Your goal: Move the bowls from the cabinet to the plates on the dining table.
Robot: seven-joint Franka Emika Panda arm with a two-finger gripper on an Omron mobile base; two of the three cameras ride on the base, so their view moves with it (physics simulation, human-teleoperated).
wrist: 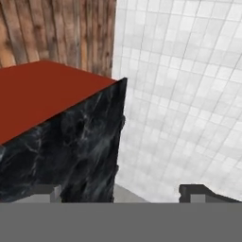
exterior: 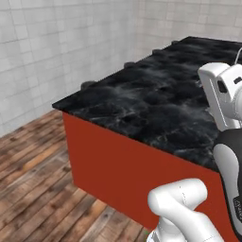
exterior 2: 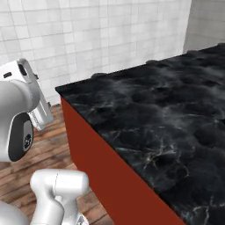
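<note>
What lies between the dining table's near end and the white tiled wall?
Bare wooden floor separates the dining table from the tiled wall, as the left base view shows.

No legible text, label, brand mark, number or sign appears in any view. The black marble bench (exterior: 156,104) with white veining carries no lettering, and its red wooden front (exterior: 118,170) is plain. The white tiled wall (exterior 2: 96,39) and the wooden plank floor (exterior: 33,184) bear no markings. Small dark patches on the white arm housing (exterior 2: 9,75) are too blurred to read as characters.
</note>
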